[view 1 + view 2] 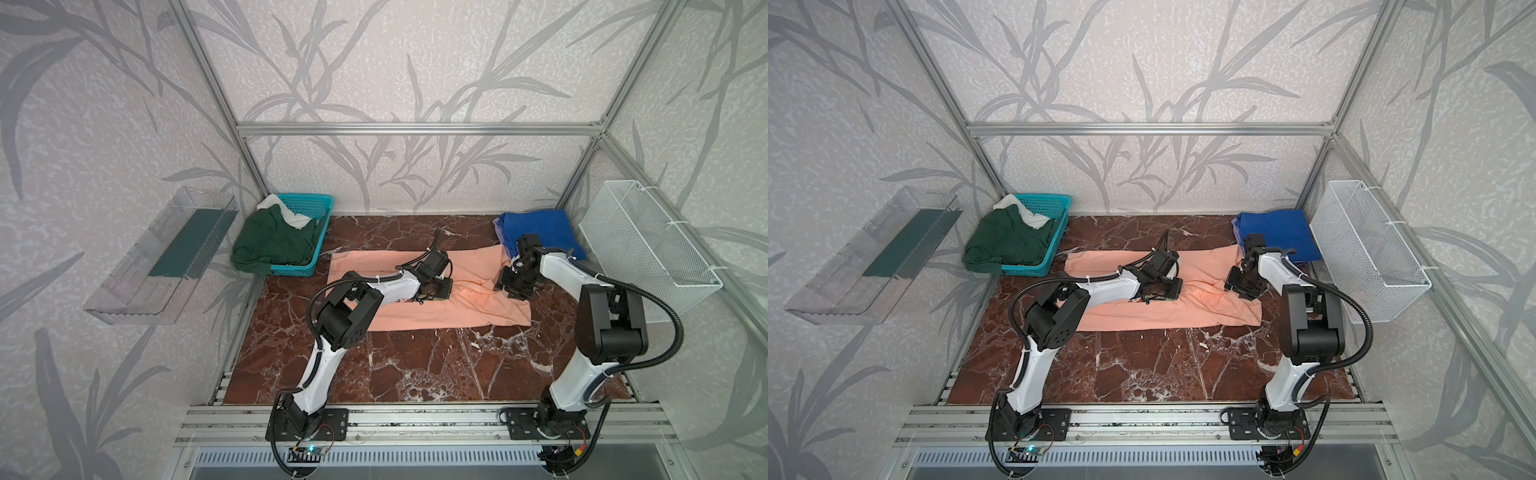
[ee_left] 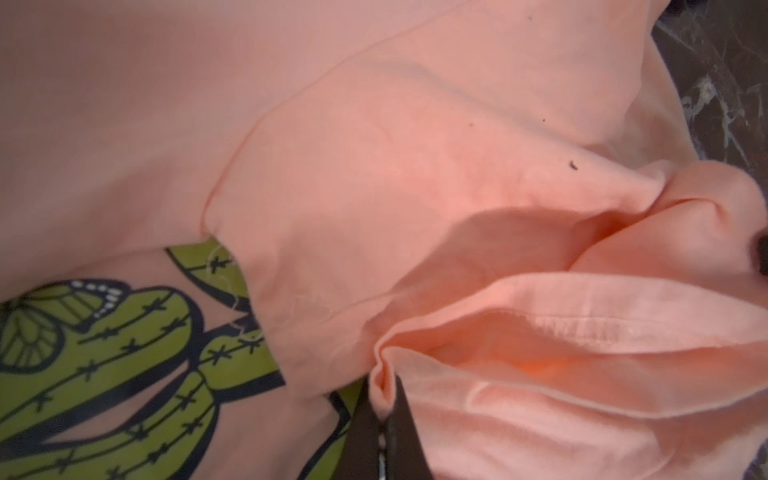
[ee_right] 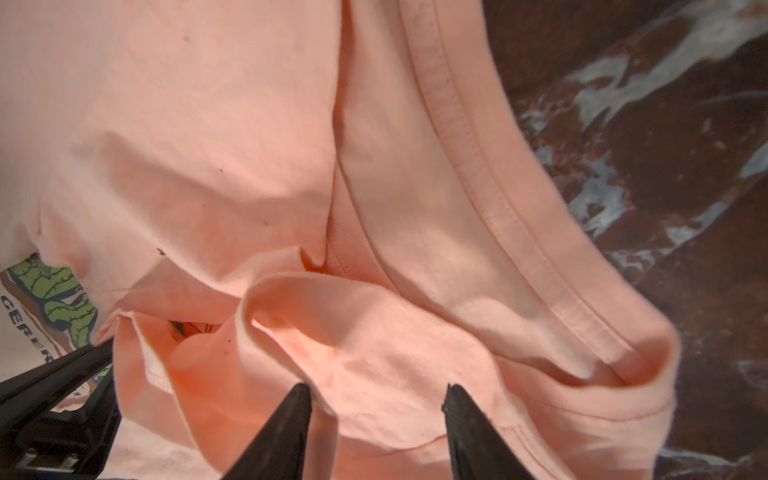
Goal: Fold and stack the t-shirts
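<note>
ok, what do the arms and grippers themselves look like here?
Both the left arm and right arm have white shell links with bulky black joint housings, on black base plates. A ribbed black hose loops along each. The left gripper and right gripper have slim black tapered fingers.

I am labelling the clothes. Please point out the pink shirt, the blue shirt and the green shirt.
pink shirt [image 1: 457, 313], a top view, flat front part
blue shirt [image 1: 548, 226], a top view, folded top face
green shirt [image 1: 270, 245], a top view, bunched middle
</note>
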### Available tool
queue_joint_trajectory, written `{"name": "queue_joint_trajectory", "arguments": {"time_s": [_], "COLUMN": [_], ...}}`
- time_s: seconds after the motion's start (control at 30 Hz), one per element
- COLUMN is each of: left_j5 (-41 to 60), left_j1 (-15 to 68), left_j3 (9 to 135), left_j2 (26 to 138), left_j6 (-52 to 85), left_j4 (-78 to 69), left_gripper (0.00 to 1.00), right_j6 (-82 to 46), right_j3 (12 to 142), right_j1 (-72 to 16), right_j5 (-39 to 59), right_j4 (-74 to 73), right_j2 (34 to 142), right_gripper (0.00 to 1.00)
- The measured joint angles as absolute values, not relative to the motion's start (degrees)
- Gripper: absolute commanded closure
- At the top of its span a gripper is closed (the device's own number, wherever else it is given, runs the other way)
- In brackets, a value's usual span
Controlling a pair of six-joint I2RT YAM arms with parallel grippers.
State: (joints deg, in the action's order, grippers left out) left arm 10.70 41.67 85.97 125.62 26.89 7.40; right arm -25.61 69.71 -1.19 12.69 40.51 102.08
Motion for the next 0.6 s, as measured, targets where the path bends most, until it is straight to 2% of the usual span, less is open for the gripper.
{"name": "queue_joint_trajectory", "arguments": {"time_s": [0.4, 0.53, 0.6], "left_j5": [11.2, 11.2, 11.2], "left_j1": [40.8, 40.8, 40.8], "left_j3": [84.4, 83.8, 83.2], "left_j2": [125.1, 124.9, 124.6], "left_j6": [33.1, 34.6, 35.3], "left_j4": [5.5, 4.7, 4.1], "left_gripper": [1.00, 1.00, 1.00], "right_j6": [-25.4, -25.5, -25.5], "right_j3": [71.7, 71.4, 70.5], "right_j1": [-1.9, -1.9, -1.9], "right_j5": [9.7, 9.3, 9.2], "right_j4": [43.3, 43.5, 43.0], "right_j2": [100.6, 96.6, 94.3], "right_gripper": [0.46, 0.52, 0.62]}}
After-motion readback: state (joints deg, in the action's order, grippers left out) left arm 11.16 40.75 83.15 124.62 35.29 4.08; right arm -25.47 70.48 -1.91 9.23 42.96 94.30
